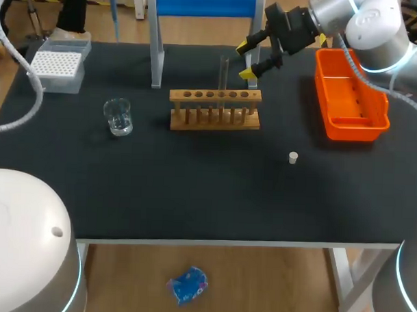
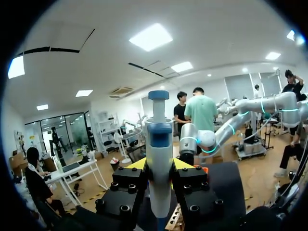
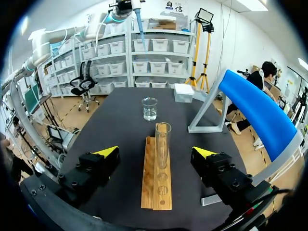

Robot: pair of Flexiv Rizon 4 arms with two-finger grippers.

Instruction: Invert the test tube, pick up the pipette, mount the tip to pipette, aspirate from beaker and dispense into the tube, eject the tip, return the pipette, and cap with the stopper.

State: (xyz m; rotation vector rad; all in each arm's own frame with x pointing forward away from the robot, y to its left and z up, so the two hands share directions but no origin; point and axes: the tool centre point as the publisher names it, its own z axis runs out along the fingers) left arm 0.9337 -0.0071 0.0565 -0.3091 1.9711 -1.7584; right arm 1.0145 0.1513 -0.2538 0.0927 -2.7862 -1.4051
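The right fingers (image 3: 103, 156) were held apart, the upright tube (image 3: 162, 144) standing just ahead, in line with their gap; the pipette (image 2: 159, 159) was clamped in the left fingers (image 2: 126, 185).

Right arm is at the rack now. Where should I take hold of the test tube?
Take the test tube on its bare upper glass, above the wooden rack. It stands upright, lower part seated in a hole, so come in level from where the open right tool sits.

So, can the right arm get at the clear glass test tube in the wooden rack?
Probably yes: the right pincer is open and the glass test tube stands unobstructed ahead of it.
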